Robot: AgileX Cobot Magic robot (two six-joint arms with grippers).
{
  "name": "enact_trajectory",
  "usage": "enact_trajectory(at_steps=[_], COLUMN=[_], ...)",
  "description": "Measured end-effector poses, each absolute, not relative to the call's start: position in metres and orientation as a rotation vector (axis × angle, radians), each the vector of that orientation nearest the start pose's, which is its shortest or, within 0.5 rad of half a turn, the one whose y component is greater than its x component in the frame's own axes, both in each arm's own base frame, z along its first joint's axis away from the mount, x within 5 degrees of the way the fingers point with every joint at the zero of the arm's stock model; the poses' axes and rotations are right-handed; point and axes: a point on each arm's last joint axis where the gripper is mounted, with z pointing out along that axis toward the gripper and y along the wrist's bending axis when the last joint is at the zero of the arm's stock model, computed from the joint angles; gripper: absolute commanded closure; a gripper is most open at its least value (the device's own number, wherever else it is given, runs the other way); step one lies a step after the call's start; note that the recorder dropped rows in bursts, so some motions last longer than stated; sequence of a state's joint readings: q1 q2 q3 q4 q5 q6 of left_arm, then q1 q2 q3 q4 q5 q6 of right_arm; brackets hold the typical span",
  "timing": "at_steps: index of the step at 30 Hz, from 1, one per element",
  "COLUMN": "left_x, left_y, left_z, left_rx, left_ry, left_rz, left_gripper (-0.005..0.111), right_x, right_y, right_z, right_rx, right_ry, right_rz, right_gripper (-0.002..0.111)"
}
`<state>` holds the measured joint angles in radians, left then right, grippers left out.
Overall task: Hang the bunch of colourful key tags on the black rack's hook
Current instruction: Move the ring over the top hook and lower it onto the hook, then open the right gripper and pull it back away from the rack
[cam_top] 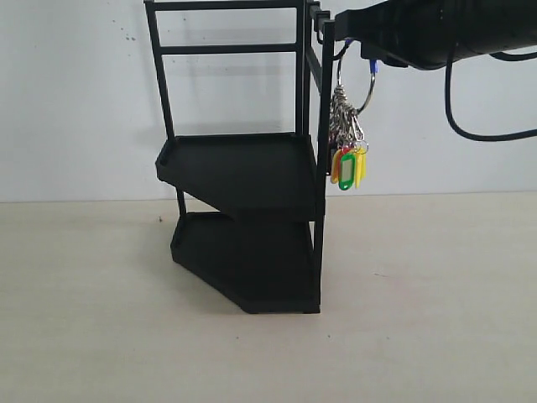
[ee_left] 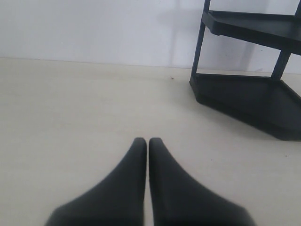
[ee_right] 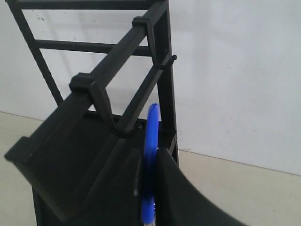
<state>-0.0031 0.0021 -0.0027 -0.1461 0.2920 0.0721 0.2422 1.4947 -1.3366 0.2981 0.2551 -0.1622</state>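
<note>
I am working at the top right corner of the tall black rack (cam_top: 243,168), a metal two-tier stand with thin upright bars. The right gripper (cam_top: 369,57) comes in high from the right. Its jaws are clamped on the blue sleeve (ee_right: 150,155) of the colourful key tag bunch (cam_top: 347,151), a large silver metal ring with small chains and plastic tags in yellow, green and red. The bunch hangs free in the air, just beside the rack's front right upright and level with the upper tier.

In the right wrist view the sleeve sits just beside the nearer small black hook (ee_right: 101,101) on the top bar. A second hook (ee_right: 153,40) is further along. I cannot tell whether the ring is over the hook's tip yet.

To do this step well, I judge the ring's open loop should be carried past the upturned tip, then lowered until the hook takes the weight, and only then released. Moving slowly should keep the chains from swinging or snagging on the upright.

The left gripper (ee_left: 143,143) is low over the pale surface (ee_left: 70,117), jaws pressed together with nothing in them, well apart from the rack.

The angular upper tray (cam_top: 235,168) and lower tray (cam_top: 243,264) hold nothing I can see.
</note>
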Motion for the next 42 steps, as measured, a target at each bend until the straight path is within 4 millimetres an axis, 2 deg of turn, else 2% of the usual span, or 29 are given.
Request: enact_trajectory(at_steps=[4, 11, 19, 21, 23, 25, 28, 38, 42], left_x=[0.055, 0.055, 0.055, 0.055, 0.055, 0.055, 0.055, 0.055, 0.055], left_y=[-0.004, -0.004, -0.004, -0.004, -0.004, -0.004, -0.004, -0.004, -0.004], left_z=[0.188, 0.188, 0.188, 0.188, 0.188, 0.188, 0.188, 0.188, 0.188], left_rx=[-0.027, -0.027, -0.027, -0.027, -0.027, -0.027, -0.027, -0.027, -0.027], left_ry=[1.772, 1.772, 1.772, 1.772, 1.772, 1.772, 1.772, 1.772, 1.772], left_rz=[-0.088, -0.088, -0.088, -0.088, -0.088, -0.088, -0.088, -0.088, -0.088], left_gripper=[0.102, 0.102, 0.102, 0.102, 0.102, 0.102, 0.102, 0.102, 0.102], right_x=[0.343, 0.339, 0.338, 0.338, 0.338, 0.338, 0.339, 0.339, 0.342], right_y=[0.092, 0.109, 0.110, 0.110, 0.110, 0.111, 0.110, 0.110, 0.091], right_z=[0.383, 0.386, 0.387, 0.386, 0.386, 0.386, 0.389, 0.389, 0.382], right_rx=[-0.162, -0.230, -0.239, -0.239, -0.239, -0.242, -0.239, -0.222, -0.172], right_ry=[1.891, 1.859, 1.852, 1.852, 1.852, 1.852, 1.841, 1.839, 1.921], right_rz=[0.323, 0.334, 0.330, 0.330, 0.330, 0.331, 0.330, 0.339, 0.322], right_gripper=[0.108, 0.108, 0.108, 0.100, 0.088, 0.070, 0.054, 0.054, 0.054])
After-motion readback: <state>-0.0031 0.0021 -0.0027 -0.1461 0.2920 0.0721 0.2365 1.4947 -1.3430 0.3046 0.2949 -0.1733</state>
